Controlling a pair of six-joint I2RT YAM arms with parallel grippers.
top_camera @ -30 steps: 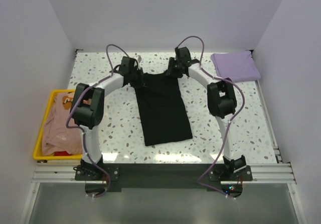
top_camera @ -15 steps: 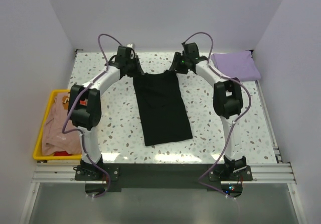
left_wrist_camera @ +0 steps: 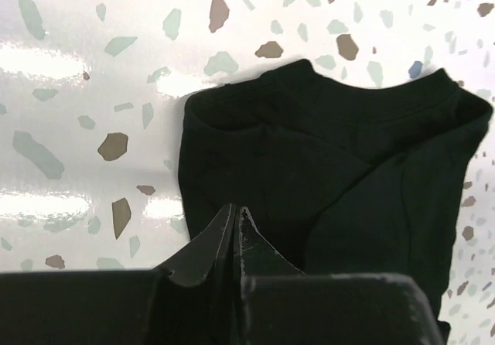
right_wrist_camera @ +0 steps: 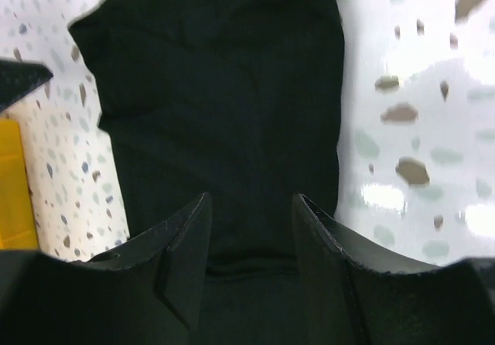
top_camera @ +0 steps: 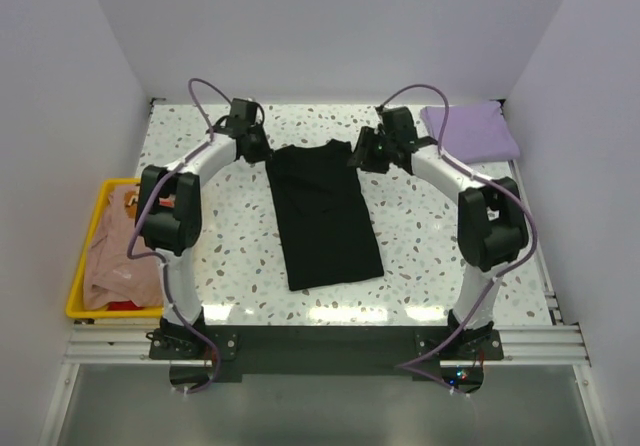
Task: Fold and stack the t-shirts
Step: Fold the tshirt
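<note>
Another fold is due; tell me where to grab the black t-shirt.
Probably pinch the black t-shirt at its two near hem-end corners, from above, left gripper and right gripper one each: it lies flat and long, and both are leaving the far end.

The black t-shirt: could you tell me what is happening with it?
The black t-shirt lies folded lengthwise on the table. At its far end, the left gripper is shut and the right gripper open over the cloth. A lavender t-shirt lies folded far right; a peach t-shirt sits in the yellow tray.

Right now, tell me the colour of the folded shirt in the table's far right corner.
The folded shirt is plain lavender-purple, seen best in the top external view.
</note>
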